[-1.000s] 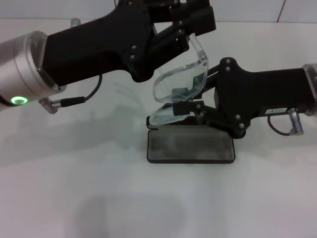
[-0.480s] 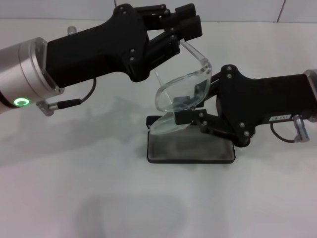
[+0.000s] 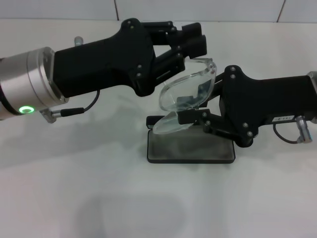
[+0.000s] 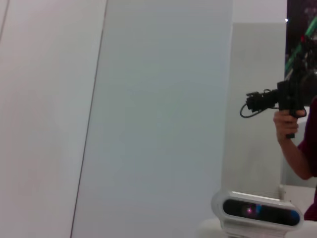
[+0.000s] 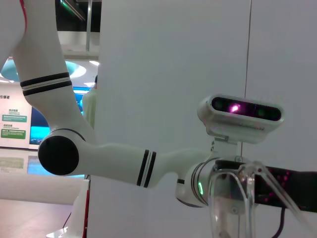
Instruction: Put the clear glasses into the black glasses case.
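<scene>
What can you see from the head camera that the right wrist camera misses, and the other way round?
Only the head view shows the white table, the open black glasses case lying on it, and both claws: the left claw and the right claw meet at the clear glasses above the case. Only the right wrist view shows the left arm's wrist camera and a white arm against a wall. Both show the clear glasses.

You saw colourless, see-through glasses (image 3: 185, 96) between the black left gripper (image 3: 190, 42) and the black right gripper (image 3: 190, 111). The glasses case (image 3: 190, 148) was black with grey lining, on a white table (image 3: 74, 188). One green ring light (image 3: 26, 109) glowed on the silver arm.
</scene>
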`<state>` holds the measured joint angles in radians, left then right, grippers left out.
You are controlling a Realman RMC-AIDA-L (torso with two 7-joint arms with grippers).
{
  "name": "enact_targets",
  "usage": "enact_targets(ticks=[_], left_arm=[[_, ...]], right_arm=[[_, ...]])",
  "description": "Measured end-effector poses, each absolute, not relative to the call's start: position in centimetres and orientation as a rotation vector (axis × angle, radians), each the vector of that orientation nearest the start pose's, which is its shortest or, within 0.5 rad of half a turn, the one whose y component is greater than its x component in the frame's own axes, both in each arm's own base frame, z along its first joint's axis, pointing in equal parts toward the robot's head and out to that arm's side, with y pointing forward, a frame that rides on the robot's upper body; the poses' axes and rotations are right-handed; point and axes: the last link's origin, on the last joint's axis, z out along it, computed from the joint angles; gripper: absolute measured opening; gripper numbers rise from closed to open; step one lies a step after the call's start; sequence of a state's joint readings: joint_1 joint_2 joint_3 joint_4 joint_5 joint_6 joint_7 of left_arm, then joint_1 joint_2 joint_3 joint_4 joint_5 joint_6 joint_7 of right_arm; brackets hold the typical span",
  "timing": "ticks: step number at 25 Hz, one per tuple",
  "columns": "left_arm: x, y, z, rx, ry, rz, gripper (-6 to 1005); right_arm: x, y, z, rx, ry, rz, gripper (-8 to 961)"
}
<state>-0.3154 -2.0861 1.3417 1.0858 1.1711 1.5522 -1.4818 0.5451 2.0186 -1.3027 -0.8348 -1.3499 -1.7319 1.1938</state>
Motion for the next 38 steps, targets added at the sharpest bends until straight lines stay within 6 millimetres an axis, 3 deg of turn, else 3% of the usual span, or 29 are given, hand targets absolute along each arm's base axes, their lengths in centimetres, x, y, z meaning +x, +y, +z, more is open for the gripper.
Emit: enact_targets(ticks=[26,35,38], left_arm=[[-13.8,29.3,1.7,-2.754,-0.17,-1.381,188],[-15.4,30.5,4.7,-2.533,-0.229,-1.488,188],[-16.5,30.8,5.8,-2.42,-0.253,-1.55,188]], right_arm=[[14.5,31.2,0.0,-2.931,-0.244,1.189,108],[15.5,31.2,0.9,-2.834,-0.267,1.212,109],[15.9,30.2,1.6,-2.763,-0.361,1.29,109]])
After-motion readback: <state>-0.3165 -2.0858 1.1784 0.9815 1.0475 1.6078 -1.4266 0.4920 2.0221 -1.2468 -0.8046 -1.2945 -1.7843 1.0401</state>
